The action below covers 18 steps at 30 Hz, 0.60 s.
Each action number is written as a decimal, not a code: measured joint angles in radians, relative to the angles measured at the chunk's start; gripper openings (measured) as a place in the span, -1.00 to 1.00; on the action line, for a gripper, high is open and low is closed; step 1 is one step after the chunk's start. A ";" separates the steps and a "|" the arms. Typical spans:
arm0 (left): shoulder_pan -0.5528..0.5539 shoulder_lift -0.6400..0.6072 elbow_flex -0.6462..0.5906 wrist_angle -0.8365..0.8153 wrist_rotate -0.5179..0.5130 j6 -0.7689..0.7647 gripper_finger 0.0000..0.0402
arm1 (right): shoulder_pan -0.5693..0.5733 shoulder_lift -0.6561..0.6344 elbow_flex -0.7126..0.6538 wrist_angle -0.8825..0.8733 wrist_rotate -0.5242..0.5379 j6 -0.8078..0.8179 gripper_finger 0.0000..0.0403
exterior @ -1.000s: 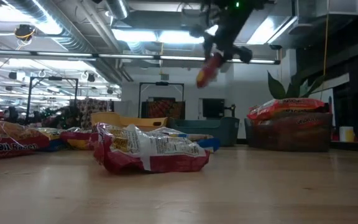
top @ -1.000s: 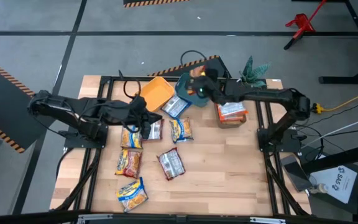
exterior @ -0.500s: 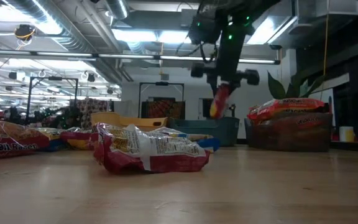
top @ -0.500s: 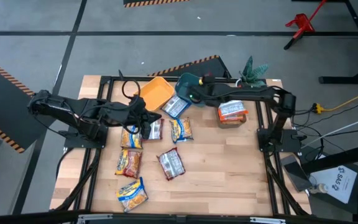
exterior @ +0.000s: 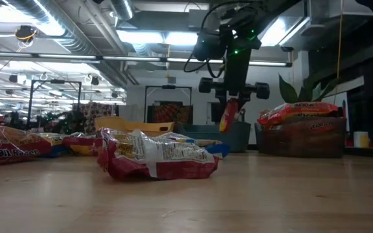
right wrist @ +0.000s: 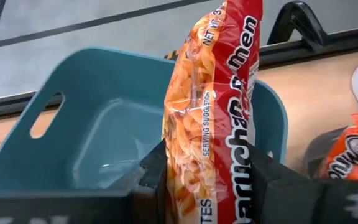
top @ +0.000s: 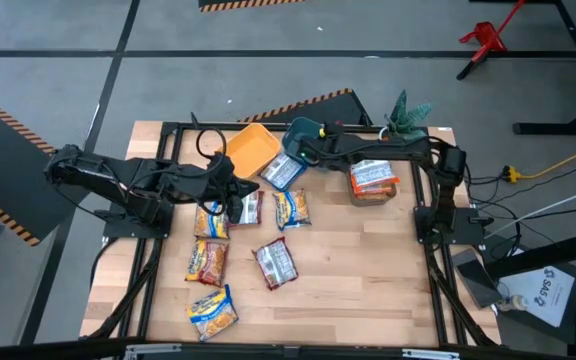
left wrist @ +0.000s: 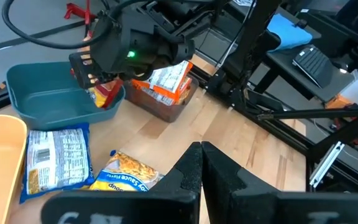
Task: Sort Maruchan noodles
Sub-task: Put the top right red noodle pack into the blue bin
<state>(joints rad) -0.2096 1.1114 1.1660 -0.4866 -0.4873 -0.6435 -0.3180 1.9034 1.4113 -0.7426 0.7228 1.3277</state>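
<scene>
From above, the right gripper (top: 306, 150) is seen stretched across to the far edge of the table (top: 368, 270), over the teal bin (top: 301, 133). The left gripper (top: 236, 190) is kept high above the loose noodle packets (top: 277, 263) near the yellow bin (top: 249, 148), well apart from the teal one, so the right arm is plainly the nearer.

At table height, a red packet (exterior: 229, 115) is seen hanging from the right gripper's jaws, its long axis close to upright and its lower end just above the bin's rim.

From the left wrist, the left gripper's jaws are shown pressed together with nothing between them, and the other arm is seen farther off over the teal bin, beside a brown bin (left wrist: 165, 99) stacked with orange packets (left wrist: 166, 78).

From the right wrist, the jaws are shown clamped on the red packet's sides. The open bin lies directly beyond it, so a drop is judged to need only a release.
</scene>
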 joint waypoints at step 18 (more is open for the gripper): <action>0.000 0.000 0.000 0.000 -0.002 0.000 -1.00 | -0.036 0.000 0.000 -0.071 -0.061 -0.149 -0.28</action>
<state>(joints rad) -0.2096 1.1114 1.1660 -0.4862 -0.4889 -0.6436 -0.3544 1.9034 1.4113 -0.8139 0.6615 1.1791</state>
